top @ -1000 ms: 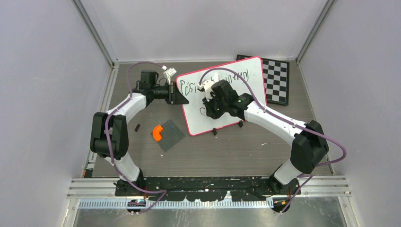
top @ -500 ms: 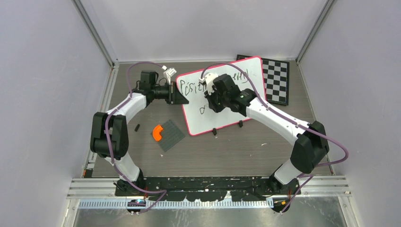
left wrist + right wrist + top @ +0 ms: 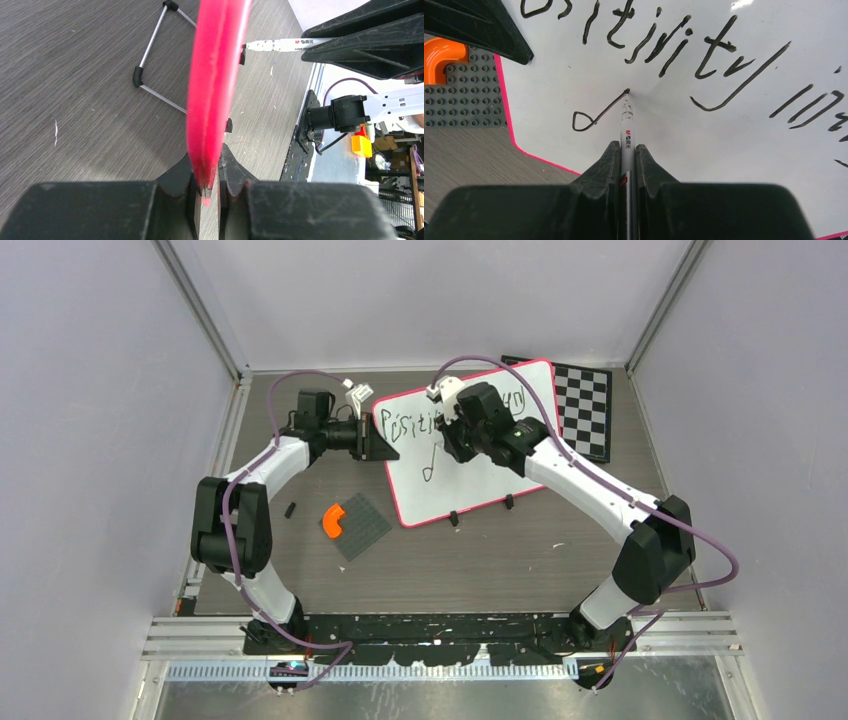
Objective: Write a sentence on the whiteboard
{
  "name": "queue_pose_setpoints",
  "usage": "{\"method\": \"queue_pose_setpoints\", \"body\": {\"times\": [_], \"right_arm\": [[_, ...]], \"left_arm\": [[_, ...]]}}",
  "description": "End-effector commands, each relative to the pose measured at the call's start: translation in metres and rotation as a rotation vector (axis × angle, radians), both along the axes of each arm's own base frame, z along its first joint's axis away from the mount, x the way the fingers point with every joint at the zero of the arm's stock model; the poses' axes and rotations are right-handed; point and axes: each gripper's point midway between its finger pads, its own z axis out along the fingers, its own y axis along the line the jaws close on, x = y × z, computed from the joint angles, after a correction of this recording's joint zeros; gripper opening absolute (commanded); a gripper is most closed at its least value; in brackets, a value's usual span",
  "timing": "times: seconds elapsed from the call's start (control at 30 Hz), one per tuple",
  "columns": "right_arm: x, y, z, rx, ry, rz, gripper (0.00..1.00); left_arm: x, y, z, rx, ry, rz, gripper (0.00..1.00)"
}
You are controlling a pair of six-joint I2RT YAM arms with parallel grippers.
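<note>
1 dark wood-grain table [image 3: 500, 560]. 1 white, pink-rimmed whiteboard [image 3: 470, 485], far centre, its left rim clenched in the left jaws. 1 black scrawled sentence [image 3: 664, 45] along its far edge. 1 white marker [image 3: 627, 131], grasped by the right jaws, has just drawn a "d" [image 3: 591, 119] stem farward: 2nd line begun.

Pale-walled cell around a dark table

A dark grey wood-grain table [image 3: 500, 560] fills the middle. Plain pale lavender walls [image 3: 430, 300] close it in at 9, 12 and 3 o'clock, with slanting aluminium posts [image 3: 203, 312] at 11 and 1 and a ribbed metal rail [image 3: 700, 633] at 6. The light is soft and even.
</note>
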Motion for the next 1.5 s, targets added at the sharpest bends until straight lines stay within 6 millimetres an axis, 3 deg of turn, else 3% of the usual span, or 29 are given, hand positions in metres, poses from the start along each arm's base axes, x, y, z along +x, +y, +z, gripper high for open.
{"method": "queue_pose_setpoints", "body": {"times": [0.0, 0.23, 0.4, 0.8, 1.47], "right_arm": [[-0.004, 0.001, -0.016, 0.005, 0.034, 0.008, 0.0], [-0.032, 0.006, -0.042, 0.016, 0.122, 0.051, 0.0], [-0.037, -0.003, -0.048, -0.015, 0.121, 0.041, 0.0], [-0.038, -0.014, -0.003, -0.026, 0.057, 0.04, 0.0], [-0.011, 0.005, 0.0, 0.015, 0.018, 0.01, 0.0]], "left_arm": [[0.009, 0.003, 0.0, 0.027, -0.018, 0.035, 0.0], [0.008, 0.003, 0.0, 0.027, -0.019, 0.033, 0.0], [0.008, 0.003, 0.0, 0.028, -0.022, 0.034, 0.0], [0.007, 0.001, 0.0, 0.023, -0.017, 0.025, 0.0], [0.006, 0.001, 0.005, 0.026, -0.033, 0.023, 0.0]]}}
